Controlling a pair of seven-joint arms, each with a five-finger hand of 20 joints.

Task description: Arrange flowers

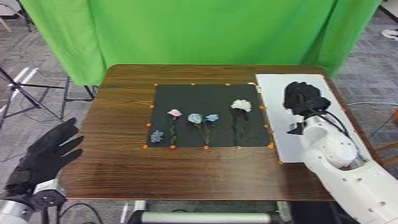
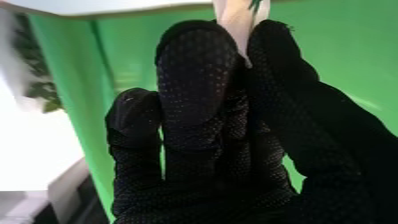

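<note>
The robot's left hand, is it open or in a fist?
Open. In the head view, the left hand has its fingers stretched out, with gaps between them.

Bright light, white glare (image 2: 31, 145) in wrist view

A brown wooden table (image 1: 178, 175) – on it lie a black mat (image 1: 191, 95) and, just right of that, a white board (image 1: 289, 150).
</note>
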